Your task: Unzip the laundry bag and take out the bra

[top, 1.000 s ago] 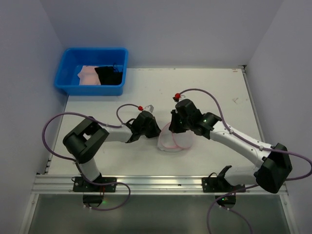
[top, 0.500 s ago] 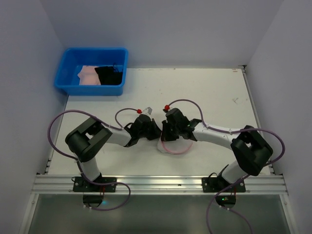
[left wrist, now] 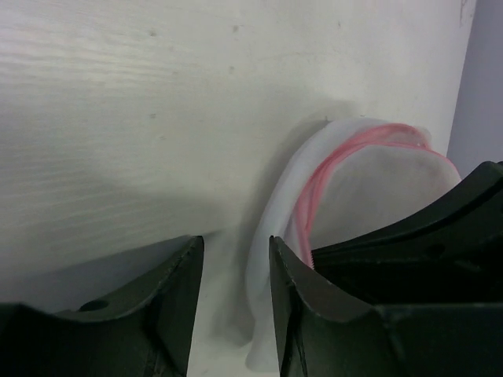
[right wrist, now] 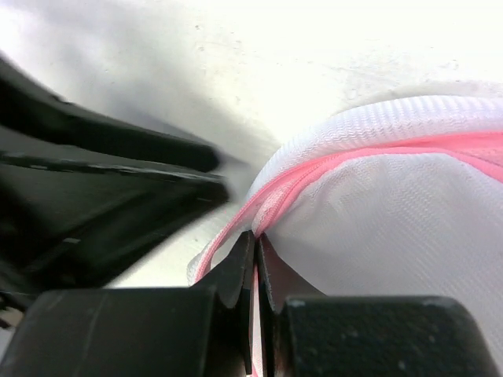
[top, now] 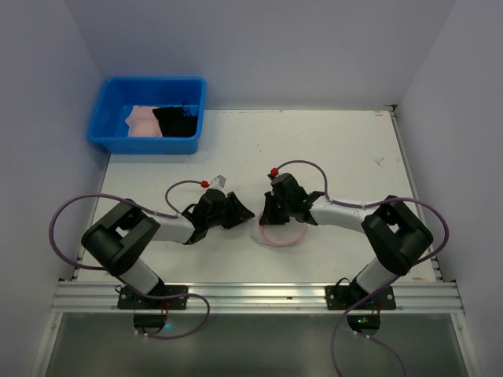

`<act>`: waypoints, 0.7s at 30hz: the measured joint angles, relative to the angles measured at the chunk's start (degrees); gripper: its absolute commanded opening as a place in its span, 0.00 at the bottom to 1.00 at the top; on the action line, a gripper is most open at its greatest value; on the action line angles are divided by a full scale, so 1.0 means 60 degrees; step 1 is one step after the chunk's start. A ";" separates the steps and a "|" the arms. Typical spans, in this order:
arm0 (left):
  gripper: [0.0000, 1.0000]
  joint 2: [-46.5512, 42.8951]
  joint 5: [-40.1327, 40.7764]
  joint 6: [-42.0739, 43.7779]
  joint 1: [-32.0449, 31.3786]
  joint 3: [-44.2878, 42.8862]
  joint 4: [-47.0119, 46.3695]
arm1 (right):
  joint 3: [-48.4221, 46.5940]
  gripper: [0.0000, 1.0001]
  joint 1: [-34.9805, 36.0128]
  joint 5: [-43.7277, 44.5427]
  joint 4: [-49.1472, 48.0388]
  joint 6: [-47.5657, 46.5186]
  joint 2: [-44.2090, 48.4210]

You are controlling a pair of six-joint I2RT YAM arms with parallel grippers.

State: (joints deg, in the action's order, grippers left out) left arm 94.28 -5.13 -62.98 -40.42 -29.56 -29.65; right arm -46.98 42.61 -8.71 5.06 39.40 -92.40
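The laundry bag (top: 281, 233) is a small round white mesh pouch with a pink zipper rim, lying on the table between both arms. My right gripper (top: 267, 217) is at its left edge. In the right wrist view the right gripper (right wrist: 255, 236) is shut on the pink zipper rim (right wrist: 330, 169) of the bag (right wrist: 393, 228). My left gripper (top: 240, 212) sits just left of the bag, open and empty. In the left wrist view the left gripper (left wrist: 233, 263) has its jaws apart, with the bag (left wrist: 369, 184) just beyond its right finger. No bra shows.
A blue tub (top: 106, 102) at the back left holds a pink cloth (top: 141, 122) and a black cloth (top: 177, 122). Purple cables loop from both arms. The table's rail (top: 251, 297) runs along the near edge. Walls close in at left and right.
The right arm folded in, and its gripper moved to the bag's left edge. The left gripper drew back leftward off the bag.
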 measured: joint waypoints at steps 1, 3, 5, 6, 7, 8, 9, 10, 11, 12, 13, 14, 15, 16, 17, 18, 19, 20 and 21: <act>0.45 -0.0310 0.0036 0.0007 0.0142 0.0208 0.0149 | 0.0000 0.00 -0.0040 0.0000 0.0004 0.0011 -0.0018; 0.45 -0.0951 0.0149 0.0044 0.0412 0.0641 0.0492 | 0.0000 0.00 -0.0055 0.0018 0.0004 0.0022 -0.0025; 0.45 -0.1526 0.0299 0.0142 0.0568 0.0918 0.0943 | 0.0000 0.00 -0.0051 0.0022 0.0018 0.0022 -0.0025; 0.45 -0.1796 0.0375 0.0215 0.0586 0.1005 0.1213 | 0.0000 0.00 -0.0047 0.0022 0.0036 0.0018 -0.0025; 0.44 -0.1985 0.0408 0.0280 0.0586 0.1067 0.1435 | -0.0004 0.00 -0.0044 0.0025 0.0055 0.0015 -0.0025; 0.44 -0.2175 0.0433 0.0364 0.0583 0.1126 0.1647 | -0.0007 0.02 -0.0044 0.0033 0.0091 0.0011 -0.0022; 0.44 -0.2364 0.0455 0.0433 0.0583 0.1169 0.1861 | -0.0011 0.09 -0.0044 0.0044 0.0138 0.0007 -0.0018; 0.44 -0.2543 0.0477 0.0477 0.0583 0.1198 0.2069 | -0.0029 0.13 -0.0044 0.0069 0.0229 0.0004 -0.0011; 0.45 -0.2718 0.0506 0.0546 0.0583 0.1206 0.2266 | -0.0076 0.17 -0.0044 0.0106 0.0372 -0.0036 0.0018; 0.45 -0.2900 0.0572 0.0630 0.0583 0.1206 0.2473 | -0.0146 0.20 -0.0044 0.0153 0.0554 -0.0066 0.0066; 0.45 -0.3085 0.0641 0.0692 0.0579 0.1206 0.2656 | -0.0219 0.26 -0.0040 0.0259 0.0739 -0.0113 0.0168; 0.46 -0.3264 0.0710 0.0761 0.0583 0.1202 0.2823 | -0.0299 0.29 -0.0040 0.0306 0.0958 -0.0164 0.0306; 0.46 -0.3428 0.0787 0.0863 0.0583 0.1202 0.3002 | -0.0412 0.36 -0.0040 0.0379 0.1206 -0.0244 0.0470; 0.47 -0.3581 0.0867 0.0933 0.0583 0.1195 0.3177 | -0.0550 0.39 -0.0040 0.0517 0.1443 -0.0299 0.0656; 0.48 -0.3716 0.0943 0.0991 0.0583 0.1173 0.3373 | -0.0718 0.42 -0.0040 0.0594 0.1694 -0.0379 0.0860; 0.51 -0.3832 0.1027 0.1078 0.0583 0.1126 0.3581 | -0.0922 0.47 -0.0040 0.0681 0.1956 -0.0437 0.1067; 0.54 -0.3912 0.1089 0.1122 0.0583 0.1093 0.3705 | -0.1137 0.49 -0.0040 0.0801 0.2171 -0.0499 0.1260; 0.56 -0.4000 0.1155 0.1188 0.0590 0.1045 0.3840 | -0.1388 0.51 -0.0040 0.0871 0.2404 -0.0579 0.1417; 0.57 -0.4087 0.1206 0.1231 0.0601 0.1002 0.3963 | -0.1621 0.55 -0.0040 0.0980 0.2586 -0.0641 0.1555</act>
State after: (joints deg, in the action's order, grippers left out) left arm 69.76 2.11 -55.59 -36.82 -23.55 -5.87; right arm -56.71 42.37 -2.83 20.58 35.55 -83.07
